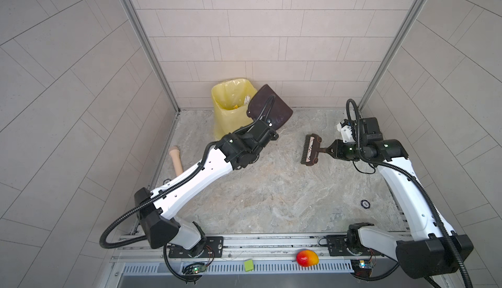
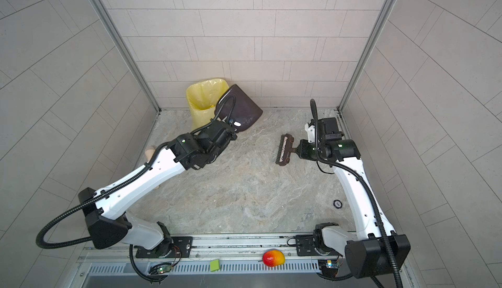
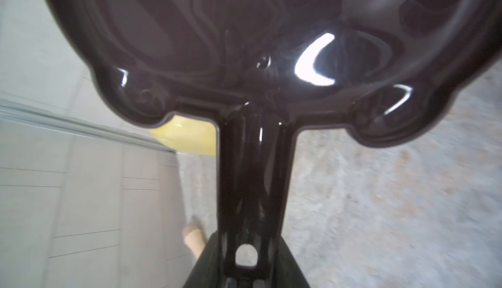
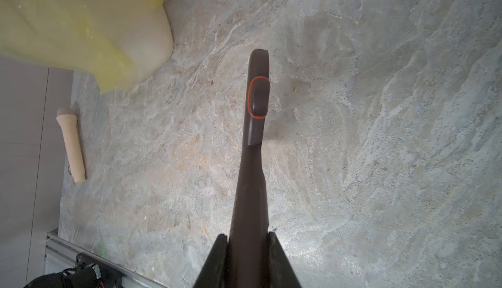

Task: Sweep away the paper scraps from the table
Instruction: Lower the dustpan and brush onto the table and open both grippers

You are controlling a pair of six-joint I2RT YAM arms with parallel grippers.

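My left gripper [image 3: 248, 241] is shut on the handle of a dark brown dustpan [image 1: 271, 110] [image 2: 241, 107] [image 3: 217, 42]. The pan is raised and tipped against the rim of the yellow-lined bin [image 1: 228, 104] at the back wall. A few white and yellow paper scraps [image 1: 245, 101] lie inside the bin. Over the right half of the table [image 1: 271, 191], my right gripper [image 1: 330, 150] [image 4: 247, 236] is shut on the handle of a brown brush [image 1: 311, 150] [image 2: 284, 150] [image 4: 256, 99], whose bristles point left. No scrap shows on the marble surface.
A beige cylinder [image 1: 176, 161] [image 4: 71, 145] lies by the left wall. A small black disc [image 1: 365, 204] sits near the right arm. On the front rail lie a mango [image 1: 307, 257] and a lime-green square note [image 1: 248, 265].
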